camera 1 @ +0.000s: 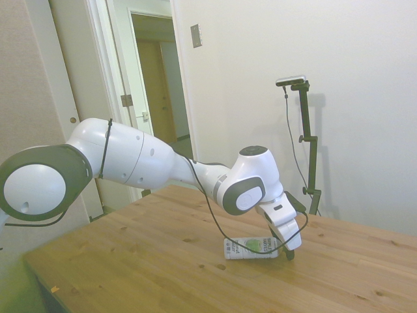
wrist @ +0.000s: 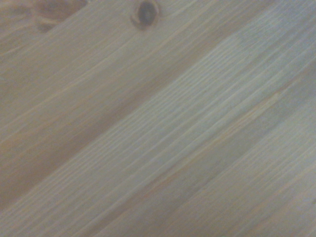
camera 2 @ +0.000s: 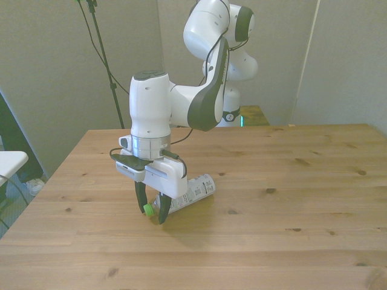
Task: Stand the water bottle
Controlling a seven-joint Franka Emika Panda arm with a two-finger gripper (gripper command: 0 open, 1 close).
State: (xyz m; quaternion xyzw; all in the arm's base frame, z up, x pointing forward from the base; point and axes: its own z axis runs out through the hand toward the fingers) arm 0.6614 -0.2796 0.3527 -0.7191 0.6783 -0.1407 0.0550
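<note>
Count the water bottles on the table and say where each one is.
1. The water bottle lies on its side on the wooden table, its green cap end between the fingers of the gripper. No other bottle is visible in any view.

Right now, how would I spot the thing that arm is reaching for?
Find the wooden table and follow the white arm down to its fingers. Between them lies a small clear bottle on its side, the only loose thing there, marked by a green cap and white label.
</note>
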